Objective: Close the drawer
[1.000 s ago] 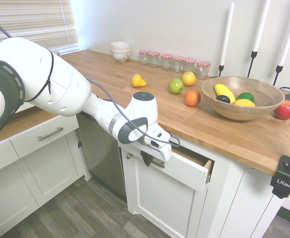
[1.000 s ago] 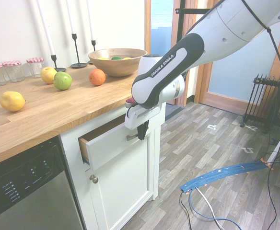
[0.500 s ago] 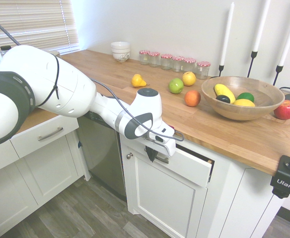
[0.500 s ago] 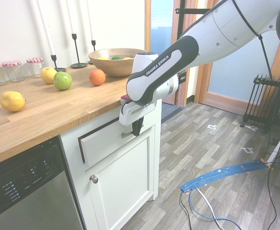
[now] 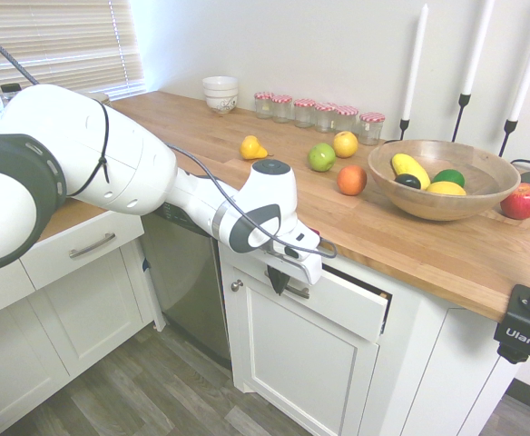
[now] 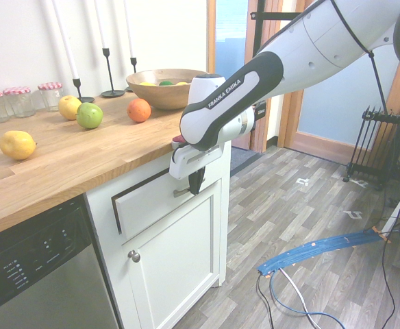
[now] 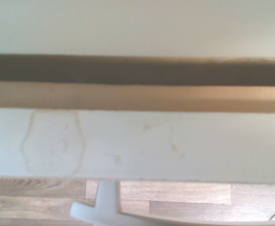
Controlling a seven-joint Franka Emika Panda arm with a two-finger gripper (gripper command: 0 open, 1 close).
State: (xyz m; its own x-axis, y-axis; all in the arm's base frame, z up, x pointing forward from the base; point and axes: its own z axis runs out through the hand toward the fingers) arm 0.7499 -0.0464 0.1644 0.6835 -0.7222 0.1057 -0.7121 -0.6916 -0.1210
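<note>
The drawer (image 5: 342, 307) sits under the wooden countertop, pushed almost fully in, with only a thin dark gap along its top and right edge. In the second exterior view its white front (image 6: 148, 200) stands just proud of the cabinet. My gripper (image 5: 277, 281) is shut, and its dark fingers (image 6: 196, 182) point down against the front, right at the silver bar handle (image 6: 182, 192). The wrist view shows the drawer's top edge (image 7: 151, 141), a strip of plywood (image 7: 137, 96) and part of the handle (image 7: 104, 212).
On the countertop (image 5: 201, 127) lie loose fruit (image 5: 321, 157), a wooden bowl (image 5: 433, 177) of fruit, several jars (image 5: 319, 113) and candle holders. A dishwasher (image 6: 35, 274) stands beside the cabinet door (image 6: 176, 264). A narrower white drawer (image 5: 79, 245) is further left.
The drawer has slid in from clearly open to nearly flush, with my gripper moving toward the cabinet against its front. Over the last half second hardly anything moved.
</note>
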